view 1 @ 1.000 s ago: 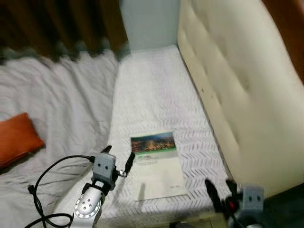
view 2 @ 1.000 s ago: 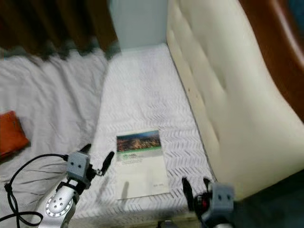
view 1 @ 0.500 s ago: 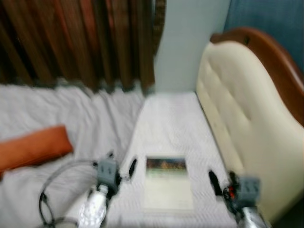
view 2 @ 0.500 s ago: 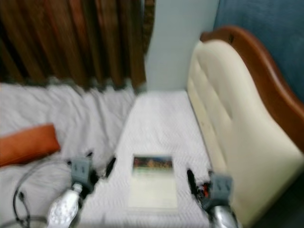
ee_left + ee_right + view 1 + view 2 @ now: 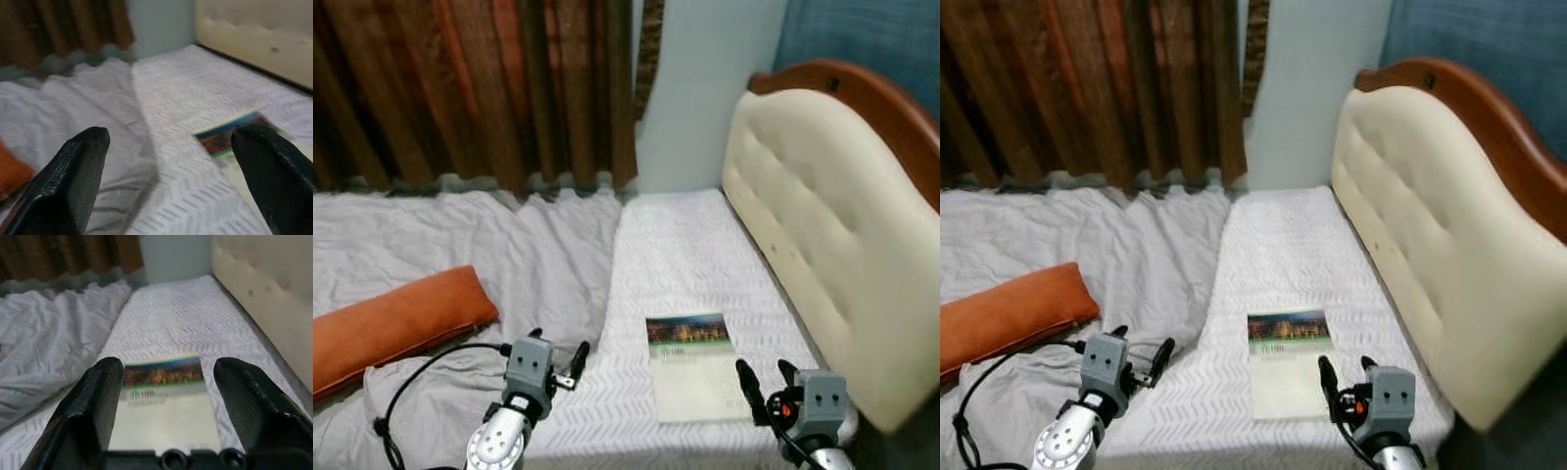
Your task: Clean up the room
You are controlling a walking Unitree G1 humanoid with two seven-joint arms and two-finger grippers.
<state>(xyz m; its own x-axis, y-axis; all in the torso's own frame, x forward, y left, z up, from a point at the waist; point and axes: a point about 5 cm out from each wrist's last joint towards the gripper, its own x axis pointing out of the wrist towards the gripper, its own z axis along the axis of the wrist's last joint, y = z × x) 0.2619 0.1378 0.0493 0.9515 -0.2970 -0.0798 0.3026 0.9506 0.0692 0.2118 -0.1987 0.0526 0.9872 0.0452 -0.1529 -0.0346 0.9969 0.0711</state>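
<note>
The camera had lifted and steadied since a second earlier: the curtain and the wooden headboard top had come into view, the blur was gone, and the booklet sat further right and lower in the picture, though it seemingly had not moved on the bed. From the left, an orange cushion (image 5: 396, 326) lay on the rumpled grey sheet (image 5: 460, 255). Next came the left gripper (image 5: 556, 354), empty with its fingers spread, hovering over the sheet's edge with a black cable (image 5: 416, 377) looping behind its arm. The booklet (image 5: 693, 365) lay flat on the white mattress (image 5: 675, 255), just beside the cream headboard (image 5: 822, 235). The right gripper (image 5: 766, 384) hung near the booklet's right lower corner, likewise empty and spread, its fingers framing the cover in its wrist view. Judging from this, a flat thin booklet on soft bedding could slide or crumple if pinched from above, the fingers could snag the mattress cover, and the cable might catch on the sheet.
</note>
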